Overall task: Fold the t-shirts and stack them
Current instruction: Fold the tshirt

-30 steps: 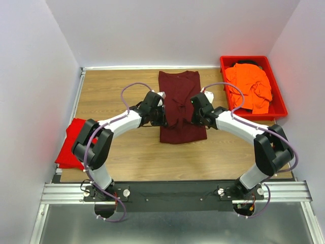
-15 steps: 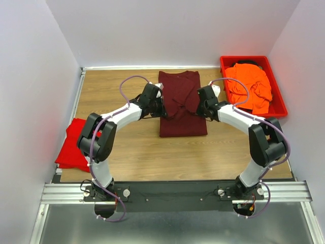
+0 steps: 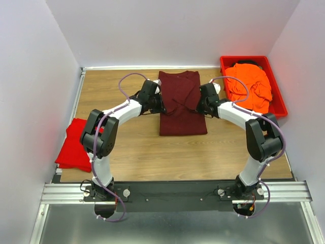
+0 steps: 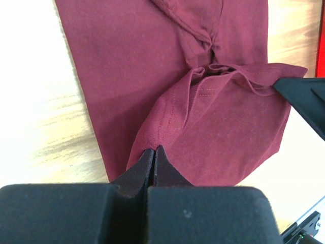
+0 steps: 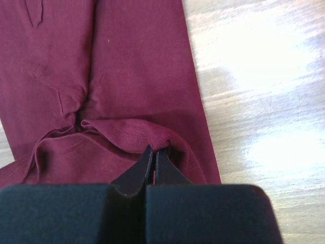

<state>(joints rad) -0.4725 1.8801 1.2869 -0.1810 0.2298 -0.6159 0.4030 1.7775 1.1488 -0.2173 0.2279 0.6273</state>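
The dark maroon t-shirt [image 3: 179,87] lies lengthwise in the middle of the table, its near part doubled back over itself. My left gripper [image 3: 161,104] is shut on the left corner of the lifted hem; in the left wrist view the left gripper [image 4: 154,149] pinches the maroon t-shirt [image 4: 122,66]. My right gripper [image 3: 198,105] is shut on the right corner of the same hem. In the right wrist view the right gripper [image 5: 155,149] bites a rolled edge of the maroon t-shirt [image 5: 137,61]. A bright red t-shirt [image 3: 73,146] lies folded at the table's left edge. The orange t-shirt [image 3: 250,85] is crumpled in the bin.
A rigid red plastic bin [image 3: 278,110] stands at the far right against the wall. White walls close in the table on the left, right and far sides. Bare wood [image 3: 177,155] stretches between the shirt and the arm bases.
Both grippers have moved away from the bases towards the far wall, carrying the maroon shirt's hem over its body. The shirt's near edge is now a straight fold.
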